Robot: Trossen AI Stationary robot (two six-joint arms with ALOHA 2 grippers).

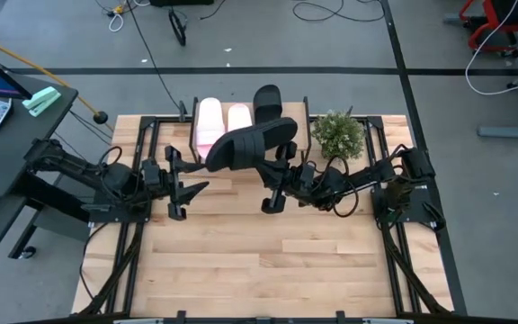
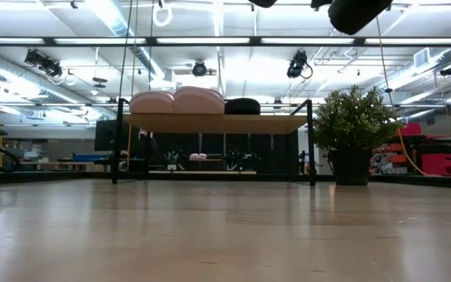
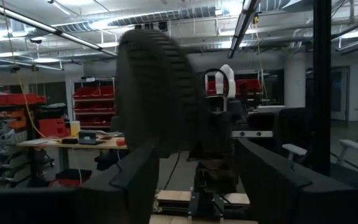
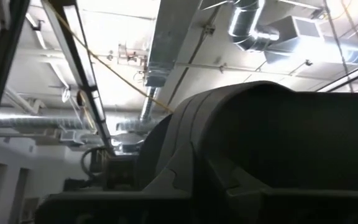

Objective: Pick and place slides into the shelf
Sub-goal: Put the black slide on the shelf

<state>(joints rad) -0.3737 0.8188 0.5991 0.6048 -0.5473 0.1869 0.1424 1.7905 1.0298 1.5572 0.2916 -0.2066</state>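
The right hand point(image 1: 272, 171) is clamped on a black slide point(image 1: 252, 144): light, flexible foam, best gripped at its edge.

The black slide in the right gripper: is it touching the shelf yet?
Apart. In the low view the held black slide hangs near the picture's top, with clear open space between it and the shelf plank. The right gripper carries it.
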